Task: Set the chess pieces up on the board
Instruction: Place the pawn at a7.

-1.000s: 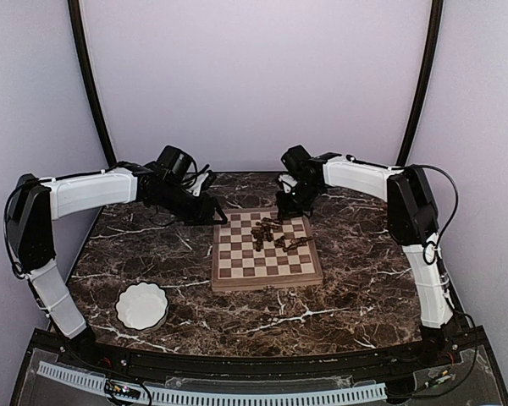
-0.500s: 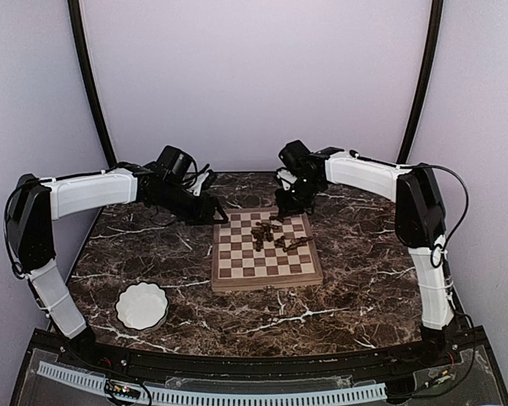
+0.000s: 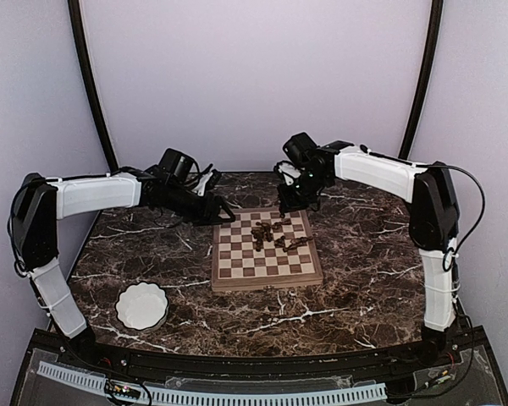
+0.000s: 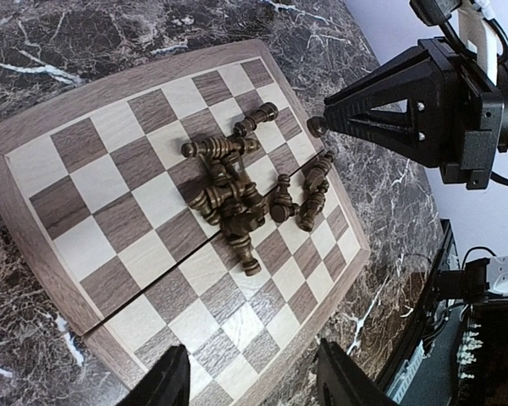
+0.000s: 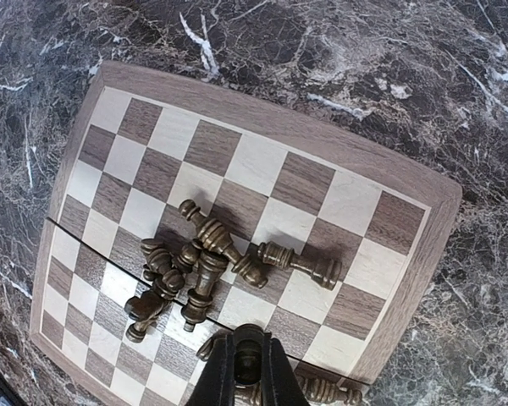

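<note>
Currently the right fingers (image 5: 218, 378) are clenched on one chess piece (image 5: 247, 362), at the far edge of the board (image 3: 237, 264), on its right side. Other chess pieces (image 4: 237, 203) lie toppled in a heap on the board's far-right squares. Left fingers (image 4: 168, 382) are released and empty, hovering by the board's far-left corner. The board sits flat on the bench (image 3: 364, 254).

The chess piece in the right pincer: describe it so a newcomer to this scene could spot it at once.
Start at the checkered board in the middle of the marble table and go to its far right corner, where the right pincer hangs. The piece is the small dark chessman pinched at its tip; the others lie toppled in a heap on the squares.
</note>
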Controlling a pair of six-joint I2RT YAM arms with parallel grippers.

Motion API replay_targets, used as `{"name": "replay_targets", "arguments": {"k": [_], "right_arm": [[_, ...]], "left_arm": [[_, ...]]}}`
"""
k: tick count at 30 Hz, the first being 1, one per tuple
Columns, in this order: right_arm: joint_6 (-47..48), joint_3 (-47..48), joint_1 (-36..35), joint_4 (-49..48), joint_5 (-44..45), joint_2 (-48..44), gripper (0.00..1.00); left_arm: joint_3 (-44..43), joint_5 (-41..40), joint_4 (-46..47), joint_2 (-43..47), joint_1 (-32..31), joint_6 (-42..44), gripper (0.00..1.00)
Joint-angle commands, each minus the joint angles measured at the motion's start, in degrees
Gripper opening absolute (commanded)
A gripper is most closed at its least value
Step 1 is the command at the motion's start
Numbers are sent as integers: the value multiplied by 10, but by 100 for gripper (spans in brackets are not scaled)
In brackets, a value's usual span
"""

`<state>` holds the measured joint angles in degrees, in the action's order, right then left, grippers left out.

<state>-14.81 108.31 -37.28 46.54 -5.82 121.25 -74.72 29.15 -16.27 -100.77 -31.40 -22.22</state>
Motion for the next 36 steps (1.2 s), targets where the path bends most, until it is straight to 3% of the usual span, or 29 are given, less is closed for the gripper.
{"name": "replay_targets", "arguments": {"k": [1,15,36], "right_arm": [[10,-11,-11,4,2,-34,0],[53,-298,-49,-49,87,-226,0],[20,-340,-76,-94,125,-166,1]], "left_arm": [[21,26,45,-2,-4,-17,53],[17,24,47,-11,-4,-30,53],[-1,25,26,-16,-4,-27,53]]}}
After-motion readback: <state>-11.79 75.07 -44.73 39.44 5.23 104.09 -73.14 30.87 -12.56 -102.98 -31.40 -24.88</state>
